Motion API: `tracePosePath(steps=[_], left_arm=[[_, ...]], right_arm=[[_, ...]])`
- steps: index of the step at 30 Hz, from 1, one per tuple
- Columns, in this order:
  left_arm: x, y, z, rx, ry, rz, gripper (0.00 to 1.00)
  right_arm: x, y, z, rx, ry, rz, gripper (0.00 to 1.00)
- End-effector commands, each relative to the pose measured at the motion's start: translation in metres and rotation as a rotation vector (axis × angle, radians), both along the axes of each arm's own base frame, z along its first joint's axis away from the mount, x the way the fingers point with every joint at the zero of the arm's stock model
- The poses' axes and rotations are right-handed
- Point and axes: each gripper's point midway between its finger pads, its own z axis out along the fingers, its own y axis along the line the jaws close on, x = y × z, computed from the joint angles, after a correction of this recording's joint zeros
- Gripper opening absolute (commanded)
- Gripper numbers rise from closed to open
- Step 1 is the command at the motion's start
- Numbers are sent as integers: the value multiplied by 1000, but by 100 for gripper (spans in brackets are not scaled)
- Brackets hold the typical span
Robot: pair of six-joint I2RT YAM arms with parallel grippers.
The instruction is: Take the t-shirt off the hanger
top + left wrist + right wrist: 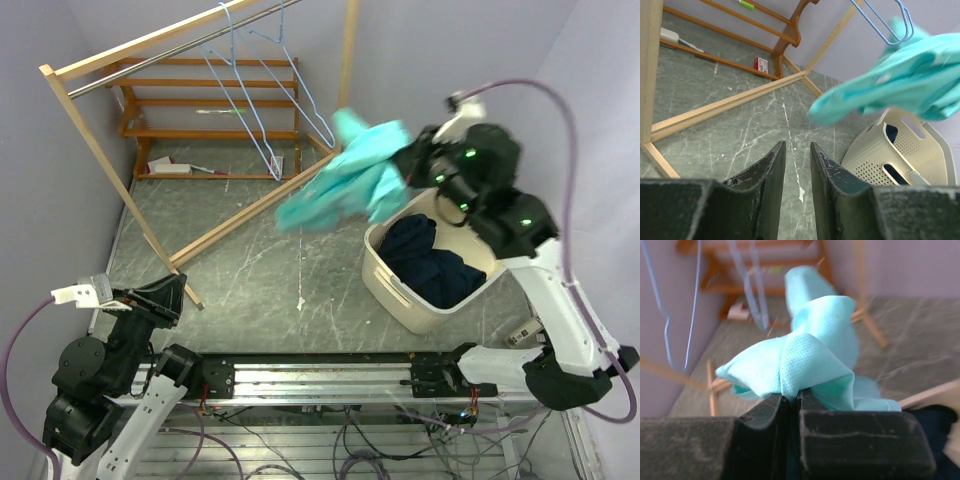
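Note:
The turquoise t-shirt (350, 175) hangs bunched in the air, clear of the blue wire hangers (262, 95) on the rack's metal rail. My right gripper (408, 162) is shut on a fold of the t-shirt (810, 357) and holds it raised by the far-left rim of the white basket. It also shows in the left wrist view (900, 80), with a bare hanger (885, 22) above it. My left gripper (170, 292) is raised at the near left, its fingers (771, 170) slightly apart and empty.
A white laundry basket (385, 285) holding dark blue clothes (430, 262) stands at the right, below the t-shirt. The wooden clothes rack (100, 150) spans the back left, its floor bar (250, 210) running diagonally. A wooden shelf frame (200, 110) stands behind.

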Motion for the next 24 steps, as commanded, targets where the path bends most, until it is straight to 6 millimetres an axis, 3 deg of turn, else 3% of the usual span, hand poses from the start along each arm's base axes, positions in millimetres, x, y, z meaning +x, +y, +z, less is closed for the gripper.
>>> tracePosePath(steps=[1,6,9,12,18,20,24], left_arm=[[-2,2,3,-13,-13,5,38],[-2,2,2,-13,-9,4,37],[-2,2,3,-14,-12,4,37],[-2,2,4,-13,-12,2,37],[-2,1,3,-14,-11,-1,37],[-2,2,3,-13,-10,0,37],[-2,1,3,-15,-10,-1,37]], right_arm=[[4,-88,49,-62,-42,-269,0],[-13,-153,101,-63,-143,-540,0],[-28,-177,110,-55,-179,-629,0],[-30,-176,87,-85,-143,-621,0],[-20,-157,14,-145,-26,-546,0],[-17,-154,1,-154,-7,-541,0],[-13,-150,-5,-153,-3,-533,0]])
